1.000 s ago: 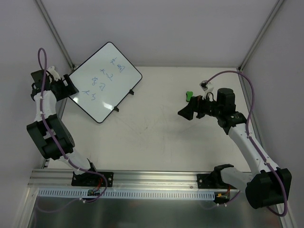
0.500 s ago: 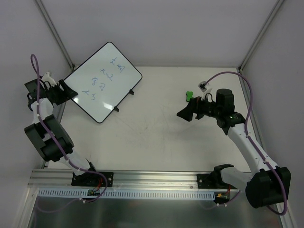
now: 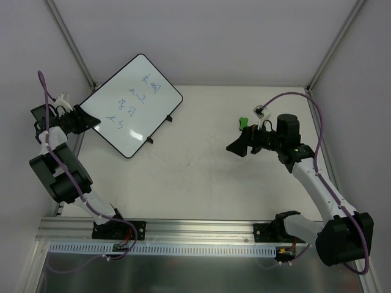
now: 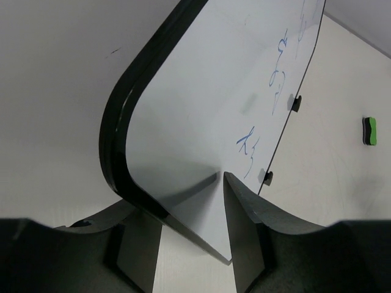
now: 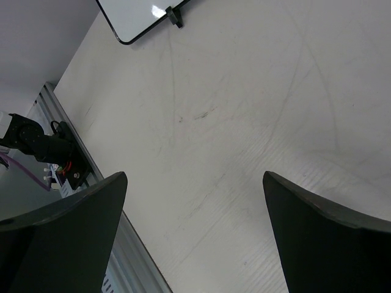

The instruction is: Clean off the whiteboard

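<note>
The whiteboard point(image 3: 134, 104) stands tilted at the table's far left, with blue handwriting on its face point(image 4: 214, 91). My left gripper point(image 3: 90, 120) is at its near-left corner. In the left wrist view the rounded corner sits between the jaws of that gripper point(image 4: 180, 195), one finger against the white face, the other behind the black rim. My right gripper point(image 3: 237, 144) hovers wide open over the bare table at right, nothing between its fingers point(image 5: 195, 177). A corner of the whiteboard point(image 5: 137, 15) shows at the top of the right wrist view.
A small green eraser block point(image 3: 243, 123) lies on the table just beyond my right gripper, also seen far off as the eraser block point(image 4: 369, 131) in the left wrist view. Frame posts point(image 3: 70, 43) and walls stand close behind the whiteboard.
My left gripper slid a little at the board's corner and its jaws closed in onto the corner. The right gripper crept slightly left and stayed wide open.
</note>
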You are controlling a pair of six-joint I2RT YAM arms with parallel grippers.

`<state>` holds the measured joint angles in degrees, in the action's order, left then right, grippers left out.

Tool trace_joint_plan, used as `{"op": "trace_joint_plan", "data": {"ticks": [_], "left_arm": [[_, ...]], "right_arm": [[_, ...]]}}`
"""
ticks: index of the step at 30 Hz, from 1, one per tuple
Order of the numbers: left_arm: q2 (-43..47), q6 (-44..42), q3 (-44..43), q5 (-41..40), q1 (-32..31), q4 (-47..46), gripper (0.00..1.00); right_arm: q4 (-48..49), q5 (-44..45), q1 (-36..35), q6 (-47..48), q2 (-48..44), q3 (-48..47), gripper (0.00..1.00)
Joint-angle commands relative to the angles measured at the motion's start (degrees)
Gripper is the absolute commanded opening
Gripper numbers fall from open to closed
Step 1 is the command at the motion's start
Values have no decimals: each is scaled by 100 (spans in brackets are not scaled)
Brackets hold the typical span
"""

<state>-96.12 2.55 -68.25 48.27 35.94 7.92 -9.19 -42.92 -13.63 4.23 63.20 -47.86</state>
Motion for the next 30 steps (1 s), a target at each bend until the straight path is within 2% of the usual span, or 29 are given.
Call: {"op": "trace_joint_plan", "data": {"ticks": [1,6,10,11,16,21,30], "left_arm": [[-170,-96,-154,657,-35,-212,42],[-381,-105,-224,991,-17,-239,42],[-399,-140,-233,1132,-17,-300,37],[-408,-140,-233,1158,-17,-309,31],[-347,-79,-119,1404,-17,-353,14],[-22,-35,468,1299,-17,-606,0],[523,729,1409,1325,-17,-1740,0]], "right_arm": [[225,-182,-61,131,17,4,99],[225,-235,-96,175,34,48,99],[225,-244,-131,184,70,48,99],[225,-252,-140,192,87,48,99],[225,-261,-158,201,166,4,99],[216,-279,-166,210,219,-92,99],[190,-445,-219,210,412,-303,99]]}}
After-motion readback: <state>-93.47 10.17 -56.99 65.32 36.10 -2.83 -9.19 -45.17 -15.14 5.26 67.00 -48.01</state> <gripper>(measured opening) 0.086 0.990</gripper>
